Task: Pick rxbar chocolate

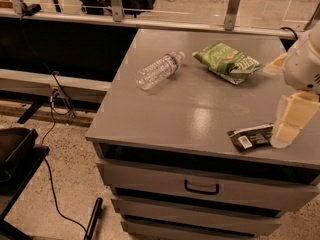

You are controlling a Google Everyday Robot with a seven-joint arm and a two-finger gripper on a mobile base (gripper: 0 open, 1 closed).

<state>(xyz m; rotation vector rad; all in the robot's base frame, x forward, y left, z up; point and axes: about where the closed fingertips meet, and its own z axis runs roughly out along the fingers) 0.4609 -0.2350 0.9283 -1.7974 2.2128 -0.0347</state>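
**Gripper at the rxbar, front-right of cabinet top**

- The rxbar chocolate (251, 137) lies flat near the front-right edge of the grey cabinet (200, 114), with its white barcode patch facing up.
- The gripper (284, 134) comes in from the right edge of the view. Its cream tip is at the bar's right end; whether it touches the bar or is just beside or above it: cannot tell. The gripper is wide open and holding nothing.
- The clear water bottle (160, 70) lies on its side at mid-left of the top, cap toward the back. Its contents are not discernible.
- The green chip bag (227, 61) lies at the back-right, looks sealed, and is well apart from the bar.
- The top drawer (200, 184) is closed, as are the lower drawers, so nothing inside is visible.
- A dark bin (12, 149) sits at far left, off the cabinet. Its inside is too dark to read.
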